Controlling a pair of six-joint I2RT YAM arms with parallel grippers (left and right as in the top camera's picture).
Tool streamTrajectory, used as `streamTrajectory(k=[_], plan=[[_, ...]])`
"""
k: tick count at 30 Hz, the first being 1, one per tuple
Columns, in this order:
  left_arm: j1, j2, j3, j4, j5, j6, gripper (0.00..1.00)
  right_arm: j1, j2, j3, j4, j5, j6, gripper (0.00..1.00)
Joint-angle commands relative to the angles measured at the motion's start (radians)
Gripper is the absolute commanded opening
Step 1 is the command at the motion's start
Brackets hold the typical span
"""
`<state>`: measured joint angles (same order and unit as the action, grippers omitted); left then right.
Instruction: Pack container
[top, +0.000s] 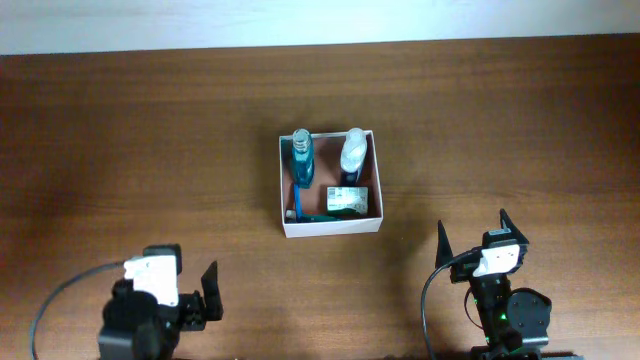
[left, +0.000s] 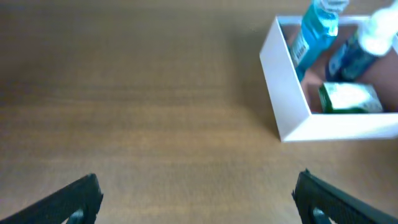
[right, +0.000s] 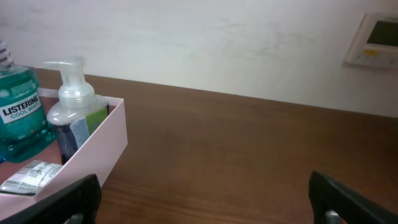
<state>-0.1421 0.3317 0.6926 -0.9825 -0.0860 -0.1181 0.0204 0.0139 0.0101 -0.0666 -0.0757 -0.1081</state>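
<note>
Left wrist view: soft focus throughout. The container runs off the picture's right edge. The mouthwash bottle loses its cap at the top edge. The pump bottle is a white blur.

My left gripper: fingertips only, the rest below the frame.

Right wrist view: same for my right gripper.

Overhead: a thin blue item lies inside the container wall facing the worktop's left edge, too small to name. The packet print is unreadable.

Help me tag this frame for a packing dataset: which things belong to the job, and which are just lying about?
Belong to the job: the container; the mouthwash bottle, pump bottle and green-and-white packet inside it; the open left gripper and open right gripper.
Just there: the table; the wall panel behind it.
</note>
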Motion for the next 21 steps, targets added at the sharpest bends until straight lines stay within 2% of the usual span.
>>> streamTrajectory(k=[1, 5, 8, 13, 14, 19, 21], plan=[[0.026, -0.13, -0.159, 0.105, -0.008, 0.043, 1.0, 0.005, -0.01, -0.005, -0.005, 0.012, 0.0, 0.99], [0.034, -0.25, -0.337, 0.381, -0.008, 0.143, 1.0, 0.005, -0.01, -0.005, -0.005, 0.012, 0.0, 0.99], [0.034, -0.313, -0.482, 0.65, -0.008, 0.235, 1.0, 0.005, -0.01, -0.005, -0.005, 0.012, 0.0, 0.99], [0.034, -0.327, -0.657, 0.982, -0.003, 0.27, 1.0, 0.005, -0.01, -0.005, -0.005, 0.012, 0.0, 0.99], [0.034, -0.327, -0.687, 1.019, 0.0, 0.269, 1.0, 0.005, -0.01, -0.005, -0.005, 0.012, 0.0, 0.99], [0.034, -0.327, -0.684, 0.9, 0.019, 0.29, 1.0, 0.005, -0.01, -0.005, -0.005, 0.012, 0.0, 0.99], [0.034, -0.327, -0.684, 0.903, 0.027, 0.294, 1.0, 0.005, -0.01, -0.005, -0.005, 0.012, 0.0, 0.99]])
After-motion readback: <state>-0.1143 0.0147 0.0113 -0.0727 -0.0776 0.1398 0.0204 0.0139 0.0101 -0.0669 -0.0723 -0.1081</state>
